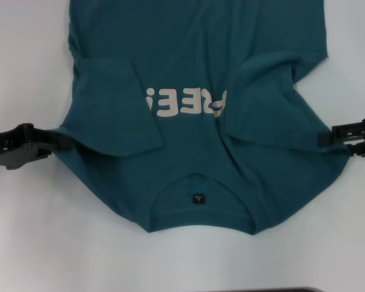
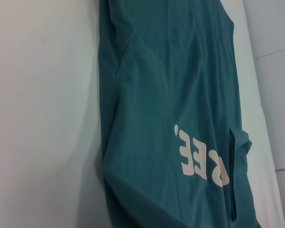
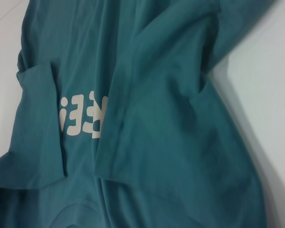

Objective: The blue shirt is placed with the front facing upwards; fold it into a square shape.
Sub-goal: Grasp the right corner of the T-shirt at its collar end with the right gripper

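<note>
The blue shirt [image 1: 194, 55] lies flat on the white table, front up, collar toward me and small dark neck label [image 1: 198, 198] showing. Both short sleeves are folded inward over the chest, the left sleeve [image 1: 115, 103] and the right sleeve [image 1: 274, 103] partly covering the off-white letters [image 1: 185, 102]. My left gripper [image 1: 55, 149] is raised a little at the shirt's left shoulder edge, nearly closed, holding the cloth. At the right shoulder edge my right gripper [image 1: 334, 144] is open. Both wrist views show only the shirt [image 2: 171, 85] [image 3: 171, 142] with its letters, no fingers.
Bare white table [image 1: 24, 243] surrounds the shirt on the left, right and near side. A dark object's edge [image 1: 274, 290] peeks in at the near border. The shirt's hem runs out of the head view at the far side.
</note>
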Robot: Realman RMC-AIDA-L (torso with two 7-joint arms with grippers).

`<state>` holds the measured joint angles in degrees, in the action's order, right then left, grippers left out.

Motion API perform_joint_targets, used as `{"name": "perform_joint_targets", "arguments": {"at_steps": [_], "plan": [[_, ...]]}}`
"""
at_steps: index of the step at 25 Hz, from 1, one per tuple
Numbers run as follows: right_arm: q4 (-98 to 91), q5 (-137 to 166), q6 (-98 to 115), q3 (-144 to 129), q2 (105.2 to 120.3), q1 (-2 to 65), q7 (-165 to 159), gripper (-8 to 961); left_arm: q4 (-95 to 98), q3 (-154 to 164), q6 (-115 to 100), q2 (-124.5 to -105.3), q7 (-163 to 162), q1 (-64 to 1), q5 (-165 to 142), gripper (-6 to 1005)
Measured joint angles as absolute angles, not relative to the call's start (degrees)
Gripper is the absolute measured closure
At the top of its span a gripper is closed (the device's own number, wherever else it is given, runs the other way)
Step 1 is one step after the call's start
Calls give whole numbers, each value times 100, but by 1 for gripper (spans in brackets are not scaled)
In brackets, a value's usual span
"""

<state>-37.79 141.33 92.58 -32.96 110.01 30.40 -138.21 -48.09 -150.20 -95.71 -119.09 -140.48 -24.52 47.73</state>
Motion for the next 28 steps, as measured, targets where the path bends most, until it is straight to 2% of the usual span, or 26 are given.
{"name": "perform_joint_targets", "arguments": {"at_steps": [9, 28], "plan": [[-3719, 14133, 9199, -3332, 11071, 3097, -13786, 47, -4829, -15020, -9591, -11913, -14037, -2439, 4773, 951], [-3613, 13922, 9153, -3289, 11053, 3076, -13691, 61, -4844, -15020, -9603, -11941, -14019, -2452, 4773, 950]]}}
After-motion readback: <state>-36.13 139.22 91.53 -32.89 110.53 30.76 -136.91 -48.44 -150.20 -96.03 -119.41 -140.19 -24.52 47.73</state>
